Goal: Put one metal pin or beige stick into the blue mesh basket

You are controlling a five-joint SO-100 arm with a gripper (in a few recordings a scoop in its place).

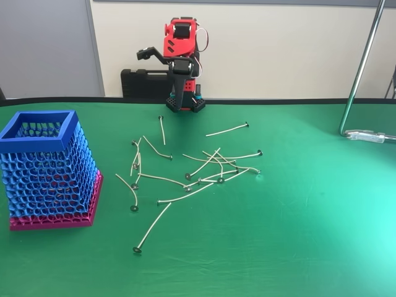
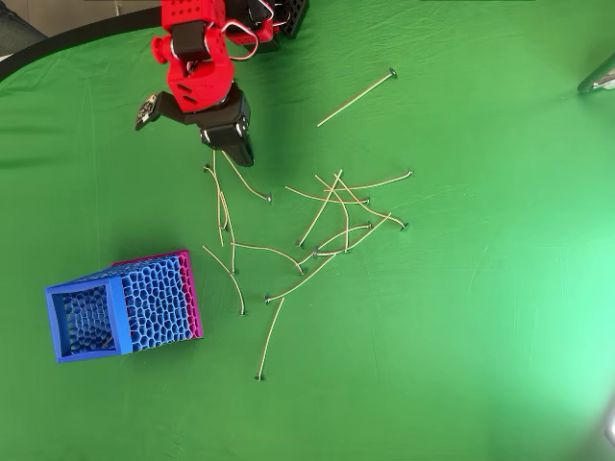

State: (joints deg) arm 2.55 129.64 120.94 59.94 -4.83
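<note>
In the fixed view, the tool (image 1: pixel 179 86) is seen folded down at the red arm's base at the back of the table (image 1: pixel 297 235); whether it is spread or pressed together cannot be told. The pins (image 1: pixel 204 170) lie scattered mid-table, with the blue mesh basket (image 1: pixel 48 170) upright at left. In the overhead view, the tool (image 2: pixel 240 149) hangs just above the nearest pins (image 2: pixel 327 216); the basket (image 2: pixel 120 305) stands well apart, lower left.
</note>
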